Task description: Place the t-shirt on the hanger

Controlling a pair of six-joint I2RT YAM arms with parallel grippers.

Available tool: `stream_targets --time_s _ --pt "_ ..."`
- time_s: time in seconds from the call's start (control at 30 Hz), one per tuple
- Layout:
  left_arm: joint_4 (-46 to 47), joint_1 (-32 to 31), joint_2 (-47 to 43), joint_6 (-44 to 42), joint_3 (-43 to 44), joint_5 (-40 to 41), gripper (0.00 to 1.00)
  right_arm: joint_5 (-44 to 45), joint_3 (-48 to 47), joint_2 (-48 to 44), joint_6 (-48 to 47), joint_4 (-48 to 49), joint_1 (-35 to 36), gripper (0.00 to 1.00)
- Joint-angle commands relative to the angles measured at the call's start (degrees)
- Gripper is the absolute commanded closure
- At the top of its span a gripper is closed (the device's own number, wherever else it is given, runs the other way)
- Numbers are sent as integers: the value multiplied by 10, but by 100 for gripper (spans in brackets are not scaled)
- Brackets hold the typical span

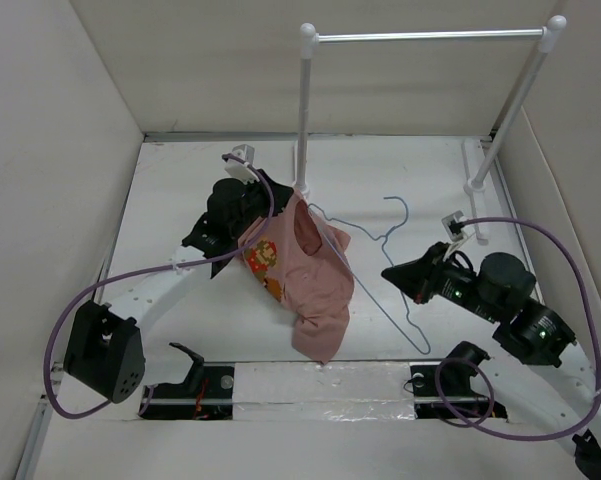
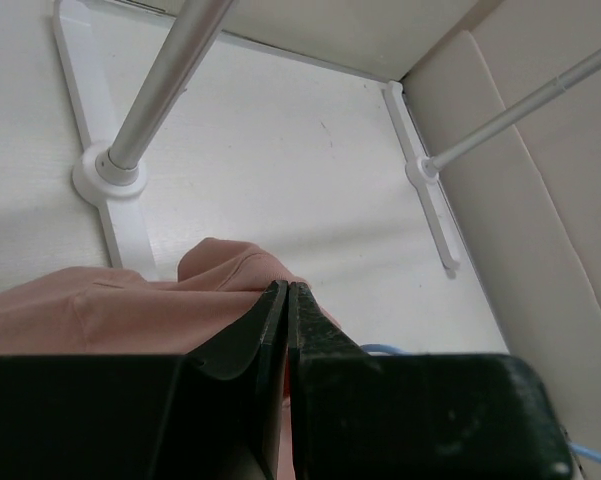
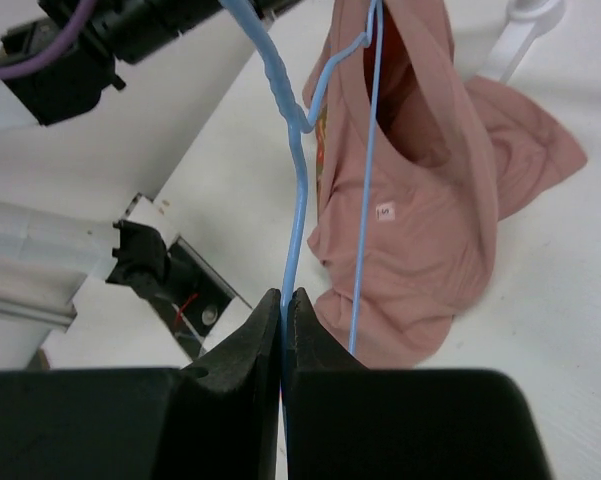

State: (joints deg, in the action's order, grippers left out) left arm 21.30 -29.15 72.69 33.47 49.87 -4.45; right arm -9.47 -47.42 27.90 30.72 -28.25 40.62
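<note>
Surface (image 1: 180, 200): white, walled in on three sides. You have the rack (image 1: 305, 110) at the far end, with two white posts on flat feet and a metal rail across the top.

T-shirt (image 1: 310, 280): dusty pink, mid-surface, just in front of the rack's left post. Its upper edge is lifted and the rest hangs down, with the lower end bunched on the surface toward the near edge. The print faces your left arm. In the right wrist view the shirt's opening gapes and a small pale tag shows on the outside below it.

Hanger (image 3: 298, 200): pale-blue wire, raised at a slant to the right of the shirt. One thin side runs across the gaping opening; you cannot tell whether it sits inside the fabric.

Left pincer (image 2: 285, 290): fingers pressed together on a fold of the t-shirt's upper edge, holding it up.

Right pincer (image 3: 283, 298): fingers together, clamped on the hanger wire.
</note>
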Motion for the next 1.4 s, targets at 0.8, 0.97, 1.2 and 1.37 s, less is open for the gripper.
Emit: stream_targets --time_s 0.8,0.97,1.2,1.37 --pt "-61 -21 -114 -17 19 -32 100 -67 4 250 -70 342 78 100" --pt "-64 -21 -171 2 18 -46 100 23 43 281 -73 491 78 100" --pt "-128 -21 -238 -4 50 -17 100 113 21 325 -124 631 124 100" --pt "-160 -21 -289 -31 88 38 100 203 -13 299 -174 547 205 100"
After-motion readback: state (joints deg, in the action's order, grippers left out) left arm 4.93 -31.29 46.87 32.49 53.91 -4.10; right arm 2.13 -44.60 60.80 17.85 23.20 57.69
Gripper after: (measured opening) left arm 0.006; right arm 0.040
